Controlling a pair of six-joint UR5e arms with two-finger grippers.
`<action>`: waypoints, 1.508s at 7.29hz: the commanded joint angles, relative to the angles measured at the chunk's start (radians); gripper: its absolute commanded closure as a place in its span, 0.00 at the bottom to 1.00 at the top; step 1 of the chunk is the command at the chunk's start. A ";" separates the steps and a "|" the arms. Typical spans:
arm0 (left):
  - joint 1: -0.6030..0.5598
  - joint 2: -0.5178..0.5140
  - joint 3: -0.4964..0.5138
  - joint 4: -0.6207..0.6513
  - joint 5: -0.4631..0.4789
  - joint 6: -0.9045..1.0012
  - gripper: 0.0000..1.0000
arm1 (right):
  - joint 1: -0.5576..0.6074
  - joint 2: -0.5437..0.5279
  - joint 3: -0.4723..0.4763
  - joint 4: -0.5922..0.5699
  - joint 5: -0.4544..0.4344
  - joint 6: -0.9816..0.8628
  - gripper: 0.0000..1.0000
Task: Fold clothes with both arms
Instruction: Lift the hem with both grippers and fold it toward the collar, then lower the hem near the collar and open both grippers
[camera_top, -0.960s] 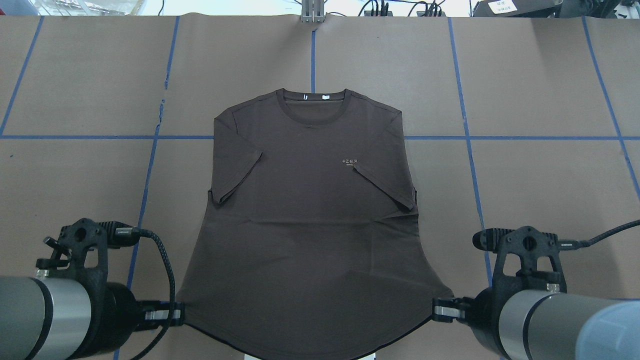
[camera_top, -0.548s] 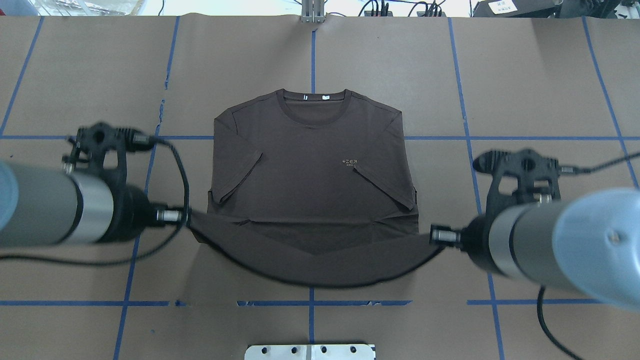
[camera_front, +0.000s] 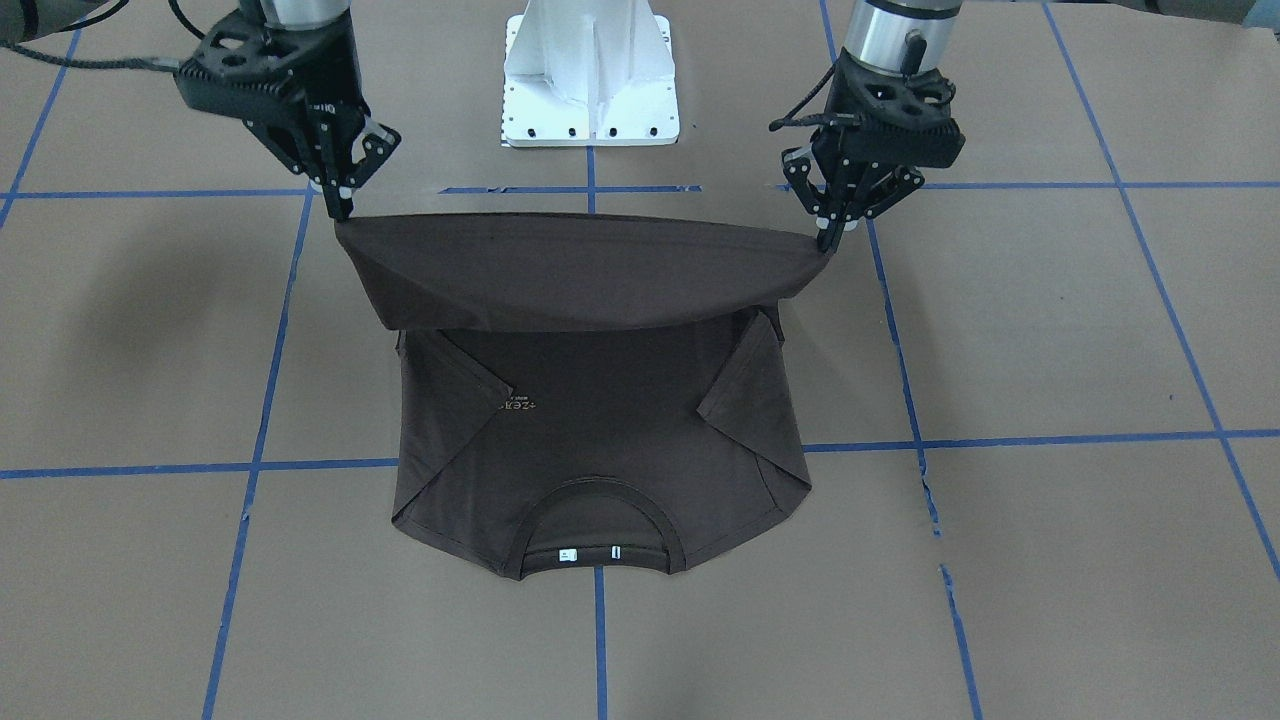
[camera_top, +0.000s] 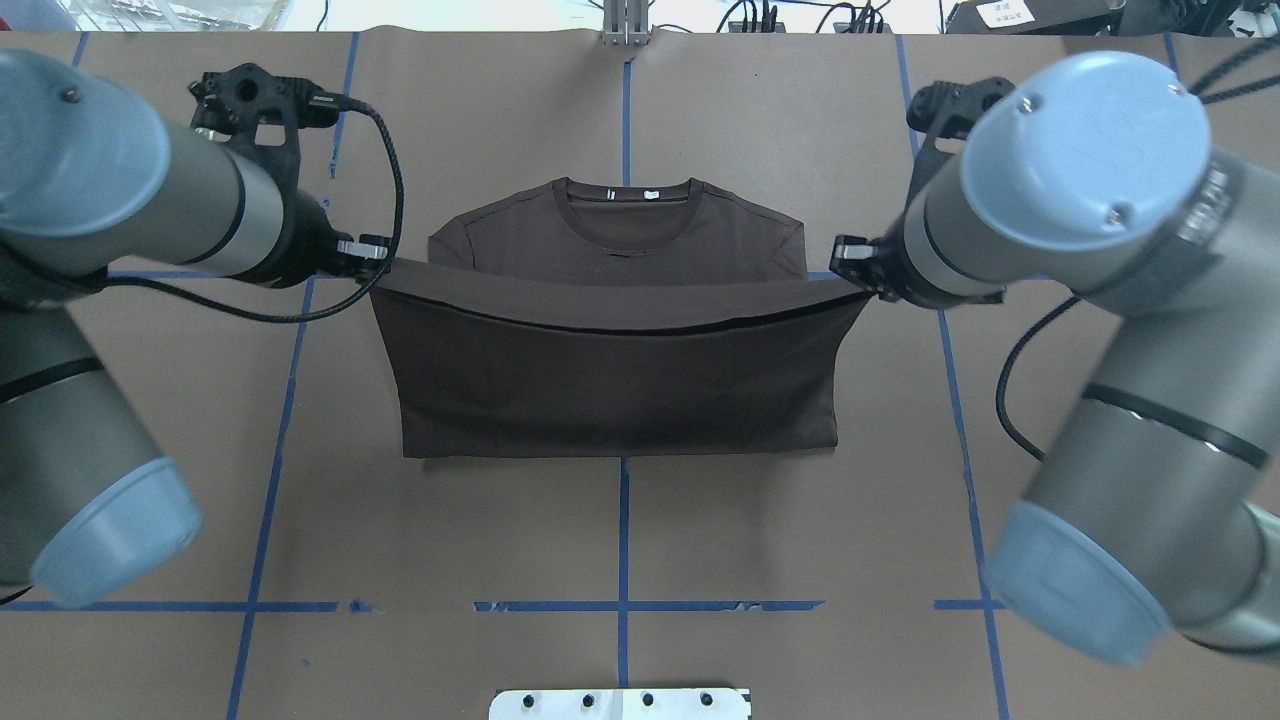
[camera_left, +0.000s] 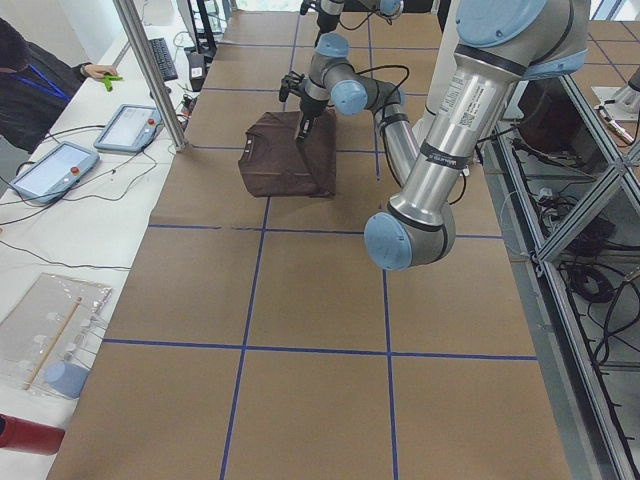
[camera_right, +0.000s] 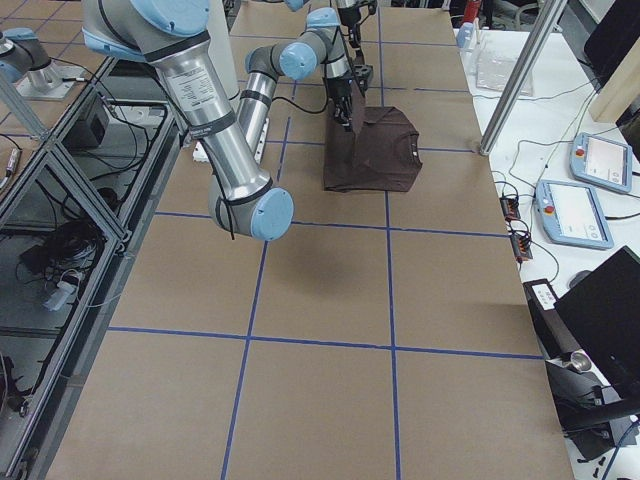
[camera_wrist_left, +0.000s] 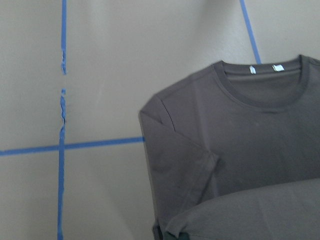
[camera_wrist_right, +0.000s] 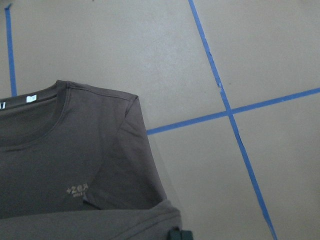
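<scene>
Two hem corners of the T-shirt (camera_front: 600, 420) hang pinched in the left gripper (camera_front: 828, 240) and right gripper (camera_front: 340, 212) above its chest, flat on the table (camera_front: 1000, 560); one slipping pinch or uneven travel could skew the fold.

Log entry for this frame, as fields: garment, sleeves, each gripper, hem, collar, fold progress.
garment: dark brown T-shirt on the brown table
sleeves: both folded inward over the chest
left gripper: shut on one hem corner
right gripper: shut on the other hem corner
hem: raised off the table, sagging slightly between the grippers
collar: flat on the table, uncovered
fold progress: bottom half doubled over toward the collar, not yet laid down
</scene>
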 joint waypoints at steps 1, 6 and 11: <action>-0.021 -0.023 0.197 -0.171 0.005 0.006 1.00 | 0.043 0.028 -0.275 0.266 0.001 -0.005 1.00; -0.031 -0.172 0.728 -0.545 0.028 0.006 1.00 | 0.045 0.106 -0.650 0.521 -0.011 -0.007 1.00; -0.029 -0.157 0.697 -0.584 0.051 0.008 0.00 | 0.026 0.110 -0.674 0.548 -0.075 -0.056 0.00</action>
